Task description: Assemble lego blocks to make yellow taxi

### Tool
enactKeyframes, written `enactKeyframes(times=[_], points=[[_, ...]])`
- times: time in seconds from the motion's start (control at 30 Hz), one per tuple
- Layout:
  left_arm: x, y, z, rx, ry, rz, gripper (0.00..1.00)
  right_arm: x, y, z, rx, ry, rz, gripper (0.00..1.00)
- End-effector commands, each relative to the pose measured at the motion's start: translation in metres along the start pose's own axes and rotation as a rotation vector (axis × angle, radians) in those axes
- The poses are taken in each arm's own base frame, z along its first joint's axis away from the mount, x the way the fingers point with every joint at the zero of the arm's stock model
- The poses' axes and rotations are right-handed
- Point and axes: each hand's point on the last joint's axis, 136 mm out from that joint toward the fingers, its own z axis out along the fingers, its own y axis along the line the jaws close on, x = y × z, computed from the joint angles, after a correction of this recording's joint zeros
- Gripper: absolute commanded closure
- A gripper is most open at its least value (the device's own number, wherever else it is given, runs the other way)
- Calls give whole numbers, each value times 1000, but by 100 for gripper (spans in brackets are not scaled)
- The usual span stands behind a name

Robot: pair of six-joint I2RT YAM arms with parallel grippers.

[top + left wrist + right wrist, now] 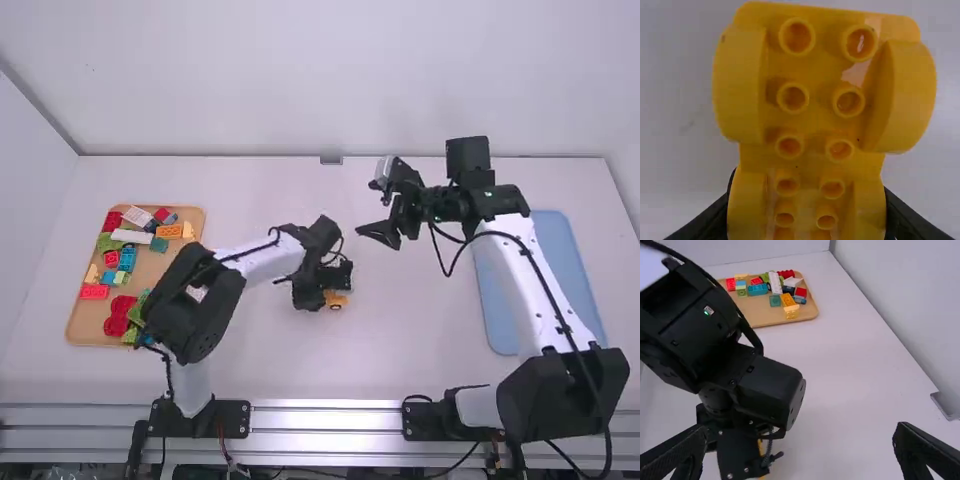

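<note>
On the white worktop [260,365], a wooden tray [85,322] of mixed blocks [127,258] is set at the left. The right tool [368,208] is spread wide; in the left tool [322,287] a yellow wheeled base [336,300] is gripped — near the worktop's middle.

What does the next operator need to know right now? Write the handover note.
Left gripper: shut on the yellow wheeled base.
Right gripper: open and empty, above the table.
Other blocks: in the tan tray, on the left.
Done: base in grip; I can't tell what is built on top.
Left: probably check the top, then add whatever taxi parts are missing.
</note>
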Motion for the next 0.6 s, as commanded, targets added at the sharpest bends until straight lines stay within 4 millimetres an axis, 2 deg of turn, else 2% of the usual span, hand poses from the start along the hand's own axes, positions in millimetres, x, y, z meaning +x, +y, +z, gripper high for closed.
enactKeyframes(times=[0.0,0.1,0.17,0.37,0.43,0.47,0.57], points=[[4,-4,4,25,-8,84,83,-8,-2,-5,8,-18,-15,2],[5,-1,8,8,-12,76,79,-8,-3,-6,11,-17,-13,1],[5,-5,13,6,-13,85,68,-7,-4,-6,14,-12,-12,1],[13,0,19,-31,18,72,62,-8,-3,-5,13,-13,-13,1],[15,6,18,-64,35,37,48,-8,-1,-4,7,-13,-17,1],[16,14,16,-99,46,4,1,-8,-2,-4,7,-14,-17,1],[12,24,9,-136,42,-79,1,-9,-3,-4,12,-16,-20,1]])
